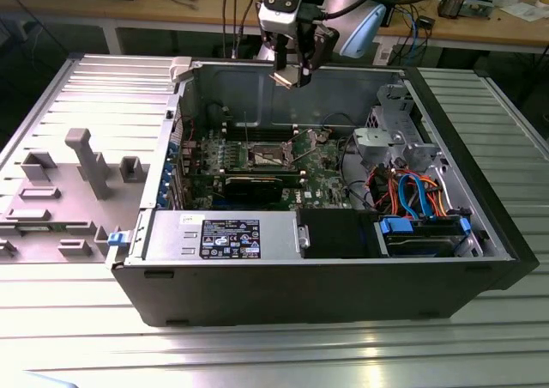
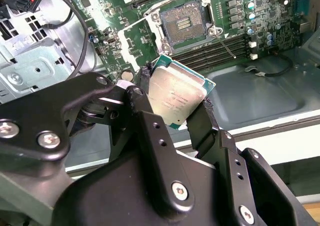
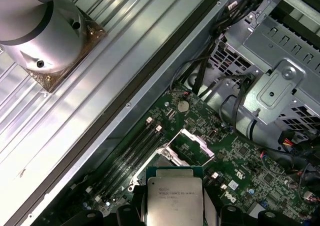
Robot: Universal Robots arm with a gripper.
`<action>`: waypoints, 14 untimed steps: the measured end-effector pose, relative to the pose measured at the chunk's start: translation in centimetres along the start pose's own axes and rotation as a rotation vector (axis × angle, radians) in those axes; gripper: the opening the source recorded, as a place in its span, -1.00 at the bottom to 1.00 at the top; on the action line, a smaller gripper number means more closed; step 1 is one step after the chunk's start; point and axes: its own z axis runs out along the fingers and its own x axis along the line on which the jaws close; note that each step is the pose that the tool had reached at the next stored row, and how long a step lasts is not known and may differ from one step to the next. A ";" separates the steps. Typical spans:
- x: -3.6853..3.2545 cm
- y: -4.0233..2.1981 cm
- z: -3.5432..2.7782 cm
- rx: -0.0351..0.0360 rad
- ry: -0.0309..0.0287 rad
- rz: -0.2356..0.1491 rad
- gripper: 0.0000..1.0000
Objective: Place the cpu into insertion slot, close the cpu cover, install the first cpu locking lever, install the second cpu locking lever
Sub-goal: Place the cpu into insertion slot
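Placement of the cpu (image 2: 177,93) is in hand: fingers (image 2: 201,123) of the gripper (image 1: 292,75) pinch it by its edges, well above the uncovered insertion slot (image 2: 182,21); seating it likely demands squaring cpu with slot

cpu (image 2: 177,97): one
insertion slot (image 2: 183,22): one
cpu cover (image 3: 199,140): one, at the insertion slot's edge
memory slots (image 2: 220,47): several, on both sides of the insertion slot
graphics card (image 1: 257,186): one, near the insertion slot
gripper (image 2: 176,91): one
computer case (image 1: 300,294): one
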 end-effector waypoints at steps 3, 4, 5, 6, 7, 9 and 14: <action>0.00 0.00 0.00 -0.0001 -0.0001 0.000 0.09; 0.00 0.00 0.00 0.0000 -0.0001 0.000 0.09; 0.00 0.00 0.00 0.0000 -0.0001 0.001 0.09; 0.00 0.00 0.00 0.0000 -0.0001 0.001 0.09; 0.00 0.00 0.00 0.0000 -0.0001 0.001 0.09; 0.00 0.00 0.00 -0.0004 -0.0019 0.021 0.09; 0.00 0.00 0.01 -0.0009 -0.0046 0.051 0.09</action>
